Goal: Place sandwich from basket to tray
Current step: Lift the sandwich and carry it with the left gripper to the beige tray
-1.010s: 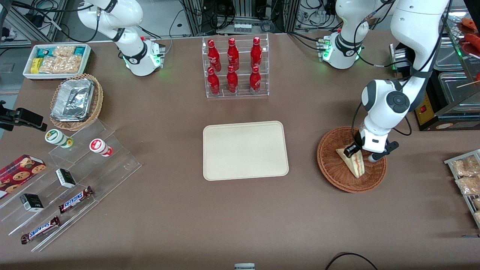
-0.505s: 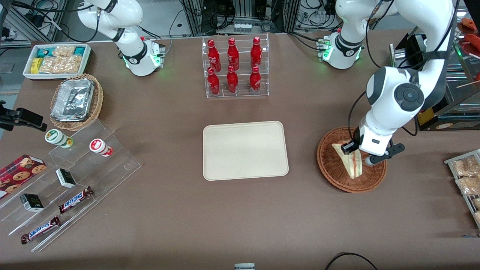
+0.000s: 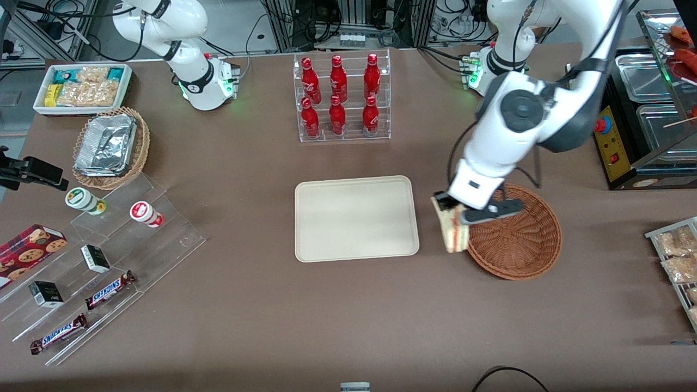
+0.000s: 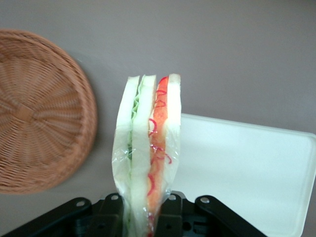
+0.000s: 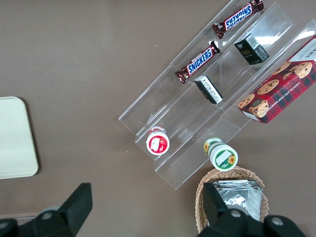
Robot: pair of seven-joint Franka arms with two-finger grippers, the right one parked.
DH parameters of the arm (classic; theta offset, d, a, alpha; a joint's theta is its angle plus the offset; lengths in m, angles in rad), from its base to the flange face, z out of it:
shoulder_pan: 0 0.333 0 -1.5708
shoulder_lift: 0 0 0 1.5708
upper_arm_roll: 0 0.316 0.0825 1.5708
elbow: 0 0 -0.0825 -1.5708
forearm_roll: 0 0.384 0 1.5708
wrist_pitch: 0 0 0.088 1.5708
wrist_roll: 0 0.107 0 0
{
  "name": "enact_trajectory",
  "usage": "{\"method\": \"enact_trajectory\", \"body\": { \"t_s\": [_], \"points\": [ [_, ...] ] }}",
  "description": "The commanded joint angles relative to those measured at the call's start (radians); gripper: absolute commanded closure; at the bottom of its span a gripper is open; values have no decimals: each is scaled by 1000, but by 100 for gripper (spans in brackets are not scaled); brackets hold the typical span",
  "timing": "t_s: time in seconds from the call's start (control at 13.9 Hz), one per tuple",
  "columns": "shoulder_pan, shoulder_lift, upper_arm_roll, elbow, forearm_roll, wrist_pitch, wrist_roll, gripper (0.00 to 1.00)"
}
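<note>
**Inspector:** Surroundings first. What stands near the work area?

**Assistant:** An acrylic rack of red bottles (image 3: 340, 98) stands farther from the front camera than the tray (image 3: 356, 218), well apart from it. Toward the parked arm's end of the tabletop: a tan wicker basket holding foil containers (image 3: 109, 147), a white bin of snack packets (image 3: 83, 87), and a stepped acrylic stand (image 3: 109, 261) carrying Snickers bars (image 5: 199, 61) and a cookie box (image 5: 279, 91). Nothing stands between the sandwich and the tray.

**Inspector:** The sandwich?

**Assistant:** The sandwich (image 3: 453, 231) hangs in the air over the strip of tabletop between the tray's edge and the rim of the reddish-brown basket (image 3: 517, 237). It touches neither. Its striped cut edge faces the wrist camera.

**Inspector:** Gripper and arm?

**Assistant:** The gripper (image 3: 454, 209) is clamped on the sandwich's upper end, one finger on each bread face. The left arm reaches down from over the basket, its wrist angled toward the tray.
</note>
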Motion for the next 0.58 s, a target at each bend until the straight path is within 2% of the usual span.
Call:
{"method": "enact_trajectory", "body": {
  "t_s": [0.0,0.29,0.51],
  "points": [
    [-110,109,2,78,92,-9,-114,100],
    [-250,271,7,185,120,46,-210,100],
    [-325,392,10,248,250,63,-324,100]
  ]
}}
